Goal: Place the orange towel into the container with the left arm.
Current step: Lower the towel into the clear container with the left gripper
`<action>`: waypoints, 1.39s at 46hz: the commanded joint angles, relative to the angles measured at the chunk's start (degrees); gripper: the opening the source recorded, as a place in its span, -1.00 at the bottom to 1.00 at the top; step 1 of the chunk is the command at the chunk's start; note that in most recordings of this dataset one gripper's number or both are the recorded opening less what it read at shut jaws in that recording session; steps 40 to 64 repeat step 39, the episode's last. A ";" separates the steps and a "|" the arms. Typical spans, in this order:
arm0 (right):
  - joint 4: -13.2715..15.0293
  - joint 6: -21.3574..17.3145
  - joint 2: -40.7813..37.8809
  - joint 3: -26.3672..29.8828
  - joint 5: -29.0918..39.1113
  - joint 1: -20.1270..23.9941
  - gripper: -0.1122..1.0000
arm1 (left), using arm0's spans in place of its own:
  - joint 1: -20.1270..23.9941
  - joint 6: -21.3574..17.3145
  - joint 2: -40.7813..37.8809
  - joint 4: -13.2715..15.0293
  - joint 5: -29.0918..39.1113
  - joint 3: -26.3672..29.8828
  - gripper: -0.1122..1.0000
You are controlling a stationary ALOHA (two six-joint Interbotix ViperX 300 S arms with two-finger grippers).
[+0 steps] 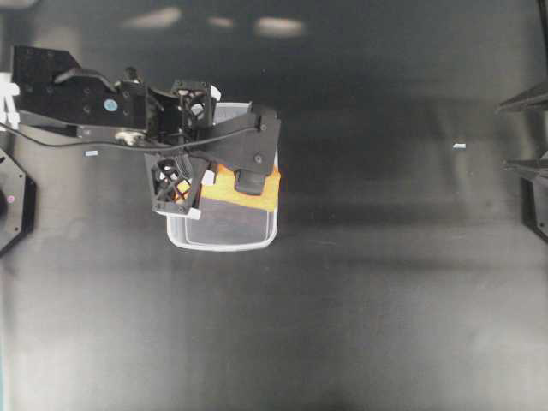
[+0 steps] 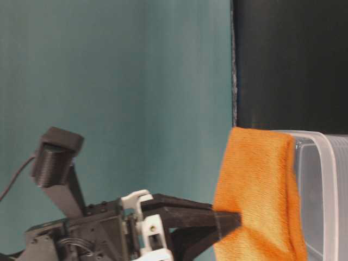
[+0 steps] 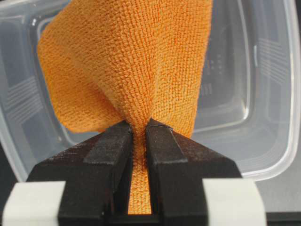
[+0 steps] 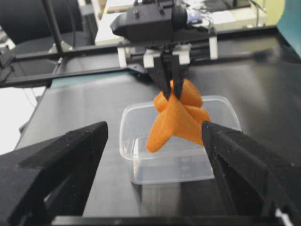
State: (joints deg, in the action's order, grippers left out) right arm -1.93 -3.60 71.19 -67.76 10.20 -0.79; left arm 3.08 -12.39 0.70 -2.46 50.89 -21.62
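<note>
My left gripper is shut on the orange towel, pinching a fold of it between its two black fingers. The towel hangs down from the fingers over the open clear container; its lower corner is at about rim height. In the overhead view the left gripper and towel are above the container. The right wrist view shows the towel dangling over the container. My right gripper is open and empty, far off at the right edge.
The container stands on a black table. A small white scrap lies on the right part of the table and another near the left arm. A teal wall stands behind the table.
</note>
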 commanded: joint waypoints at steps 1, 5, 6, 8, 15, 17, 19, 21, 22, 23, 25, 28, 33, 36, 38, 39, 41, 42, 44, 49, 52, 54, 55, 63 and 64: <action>0.00 -0.09 -0.79 0.70 -0.26 0.09 0.60 | 0.35 0.35 0.09 -0.18 -1.23 0.18 -0.69; 0.00 -0.09 -0.79 0.70 -0.26 0.09 0.60 | 0.35 0.35 -0.09 -0.18 -2.11 0.00 -0.61; 0.00 -0.09 -0.79 0.70 -0.26 0.18 0.60 | 0.44 0.44 -0.09 -0.18 -2.11 -0.09 -0.52; 0.00 -0.09 -0.79 0.70 -0.26 0.09 0.60 | 0.53 0.62 -0.18 -0.18 -2.11 -0.35 -0.29; 0.00 -0.09 -0.79 0.62 -0.26 0.09 0.60 | 0.53 0.62 0.00 -0.18 -2.02 -0.62 0.54; 0.00 -0.09 -0.79 0.53 -0.18 0.09 0.60 | 0.44 0.44 0.09 -0.18 -1.93 -0.35 0.69; 0.00 -0.09 -0.79 0.53 0.00 0.09 0.60 | 0.35 0.35 0.26 -0.18 -1.93 0.00 0.80; 0.00 -0.09 -0.79 0.53 0.00 0.09 0.60 | 0.35 0.44 0.97 -0.18 -1.76 0.70 0.83; 0.09 -0.09 -0.79 0.44 0.00 0.09 0.60 | 0.35 0.44 1.41 -0.18 -1.67 0.97 0.82; 0.00 -0.09 -0.79 0.44 0.00 0.09 0.60 | 0.35 0.44 1.85 -0.18 -1.67 1.23 0.81; 0.00 -0.09 -0.79 0.53 0.00 0.09 0.60 | 0.35 0.53 3.25 -0.18 -1.67 2.02 0.80; 0.00 -0.09 -0.79 0.44 0.00 0.09 0.60 | 0.35 0.70 5.19 -0.18 -1.93 2.81 0.81; 0.00 -0.09 -0.79 0.44 0.00 0.09 0.60 | 0.18 0.79 9.32 -0.18 -2.72 3.87 0.81; 0.00 -0.09 -0.79 0.35 0.00 0.09 0.60 | -0.09 0.79 11.69 -0.18 -3.52 3.69 0.81; 0.00 -0.09 -0.79 0.26 0.00 0.09 0.60 | -0.26 0.70 13.01 -0.18 -3.87 3.43 0.81; 0.00 -0.09 -0.70 0.18 0.09 0.09 0.60 | -0.35 0.70 13.54 -0.18 -3.96 3.25 0.81; 0.00 -0.09 -0.70 0.18 0.09 0.09 0.60 | -0.35 0.70 13.54 -0.18 -3.96 3.25 0.81; 0.00 -0.09 -0.70 0.18 0.09 0.09 0.60 | -0.35 0.70 13.54 -0.18 -3.96 3.25 0.81; 0.00 -0.09 -0.70 0.18 0.09 0.09 0.60 | -0.35 0.70 13.54 -0.18 -3.96 3.25 0.81; 0.00 -0.09 -0.70 0.18 0.09 0.09 0.60 | -0.35 0.70 13.54 -0.18 -3.96 3.25 0.81; 0.00 -0.09 -0.70 0.18 0.09 0.09 0.60 | -0.35 0.70 13.54 -0.18 -3.96 3.25 0.81; 0.00 -0.09 -0.70 0.18 0.09 0.09 0.60 | -0.35 0.70 13.54 -0.18 -3.96 3.25 0.81; 0.00 -0.09 -0.70 0.18 0.09 0.09 0.60 | -0.35 0.70 13.54 -0.18 -3.96 3.25 0.81; 0.00 -0.09 -0.70 0.18 0.09 0.09 0.60 | -0.35 0.70 13.54 -0.18 -3.96 3.25 0.81; 0.00 -0.09 -0.70 0.18 0.09 0.09 0.60 | -0.35 0.70 13.54 -0.18 -3.96 3.25 0.81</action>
